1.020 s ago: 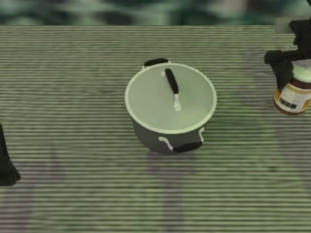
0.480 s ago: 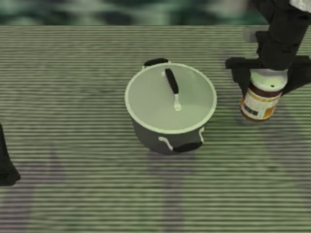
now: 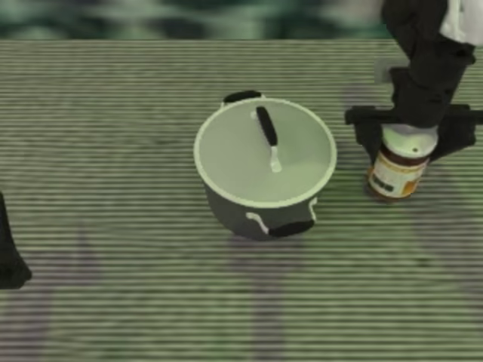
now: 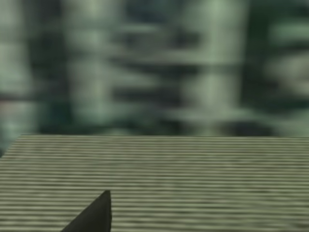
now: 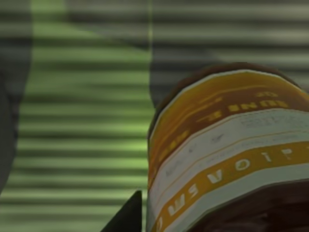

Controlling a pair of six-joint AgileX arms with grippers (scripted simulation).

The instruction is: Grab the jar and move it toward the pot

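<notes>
The pot point(image 3: 264, 162), dark grey with a pale green lid and a black bar handle, stands mid-table. To its right, a short gap away, is the jar point(image 3: 395, 172), with brown contents and an orange-and-white label. My right gripper point(image 3: 411, 133) comes down from above and is shut on the jar's upper part near the white lid. In the right wrist view the jar point(image 5: 227, 145) fills much of the right half of the frame, with one dark fingertip point(image 5: 128, 217) beside its label. I cannot tell whether the jar's base touches the table. My left arm point(image 3: 9, 260) is parked at the table's left edge.
The striped table top point(image 3: 113, 188) stretches around the pot on all sides. The pot's side handles stick out at its far point(image 3: 241, 96) and near point(image 3: 290, 228) sides. The left wrist view shows only table point(image 4: 193, 183), a dark fingertip and a blurred backdrop.
My right gripper has carried the jar leftward from the table's right edge to a spot just right of the pot. The pot and left arm have not moved.
</notes>
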